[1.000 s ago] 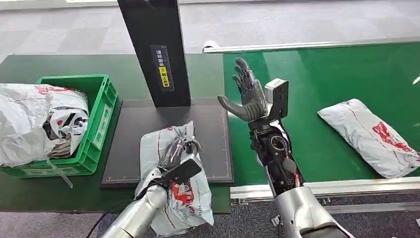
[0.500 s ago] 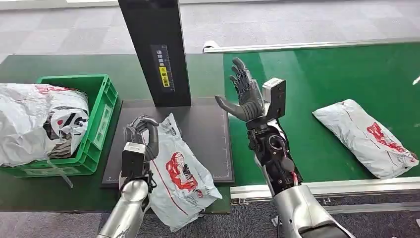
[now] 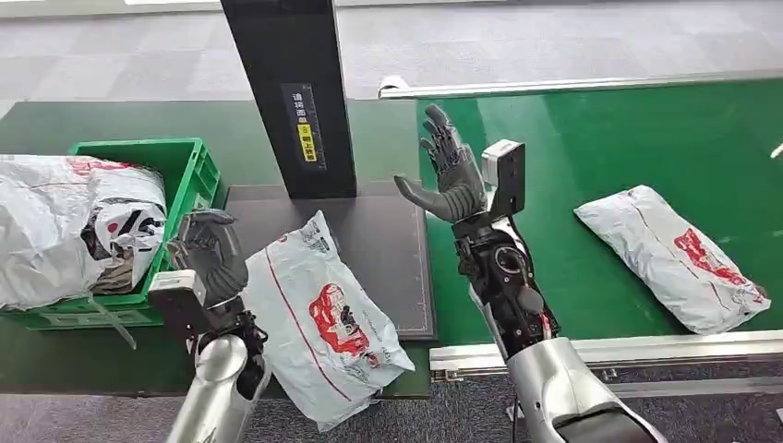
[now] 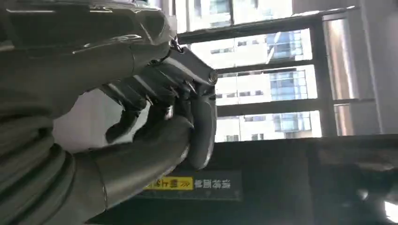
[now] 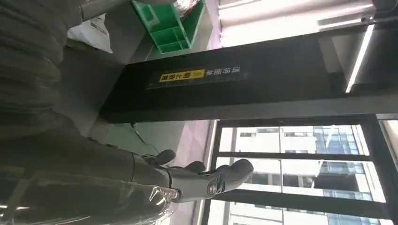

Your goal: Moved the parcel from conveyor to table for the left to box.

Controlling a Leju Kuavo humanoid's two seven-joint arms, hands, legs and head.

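From the head view we see our left hand (image 3: 210, 254) open beside the parcel (image 3: 319, 318), which lies over the near end of the dark surface (image 3: 383, 249), beside the green crate (image 3: 189, 198). Our right hand (image 3: 451, 173) is raised, fingers spread, holding nothing; another parcel (image 3: 679, 257) lies on the green conveyor (image 3: 600, 148).

At the left wrist, our fingers (image 4: 155, 93) are curled loosely.

At the right wrist, the hand (image 5: 187, 180) is extended and empty.

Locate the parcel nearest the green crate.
In the head view, the parcel lies on the dark mat, overhanging its near edge, right of the green crate and beside the left hand.
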